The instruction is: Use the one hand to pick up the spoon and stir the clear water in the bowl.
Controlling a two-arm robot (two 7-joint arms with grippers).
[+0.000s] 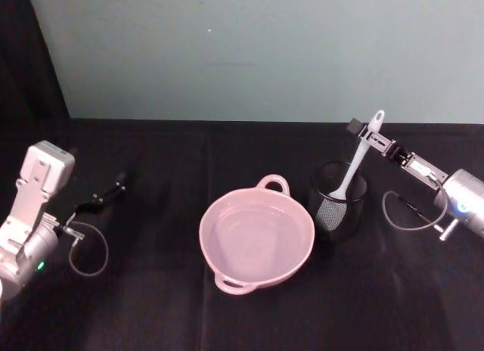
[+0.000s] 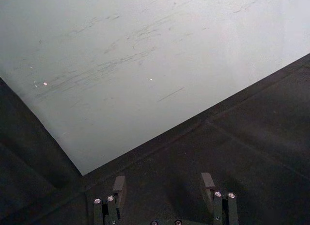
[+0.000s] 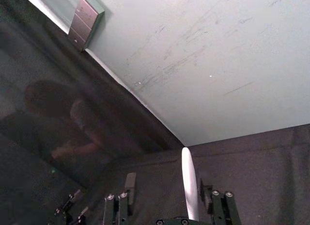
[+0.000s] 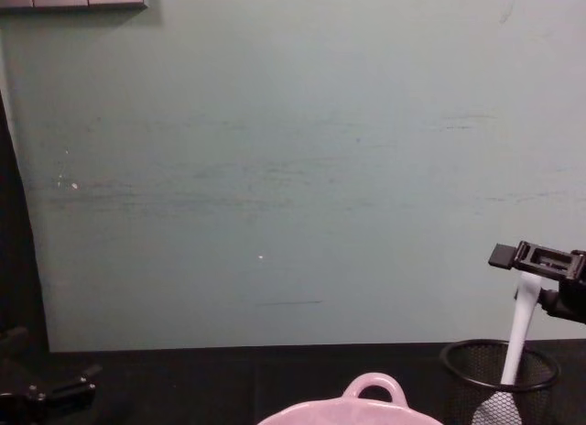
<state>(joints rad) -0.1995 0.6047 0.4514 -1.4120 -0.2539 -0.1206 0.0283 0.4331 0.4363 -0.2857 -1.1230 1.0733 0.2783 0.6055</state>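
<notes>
My right pincer (image 1: 370,135) is up at the top of the spoon (image 1: 354,166), toward the far right of the bench (image 1: 151,305). The jaws stand open with the white handle between them. In the right wrist view the handle lies against one finger (image 3: 207,192) and the other finger (image 3: 130,182) stands clear of it, so I judge that I have no grip yet.

The spoon stands tilted in the black mesh cup (image 1: 355,215), blade down inside it and the holed end of the handle sticking up past my jaws. The cup sits just beside the pink bowl (image 1: 227,230), on its right. The bowl rests in the middle of the bench with nothing in it that I can see; I cannot make out the clear water itself.

My left pincer (image 2: 163,179) is parked low at the left side of the bench, jaws open and holding nothing, well apart from the bowl.

As I read it, the task is at its first step: the approach to the spoon is made, but the grasp is not. What is left is to close on the handle, lift the blade out of the cup, carry it across to the bowl, lower it in and stir.
</notes>
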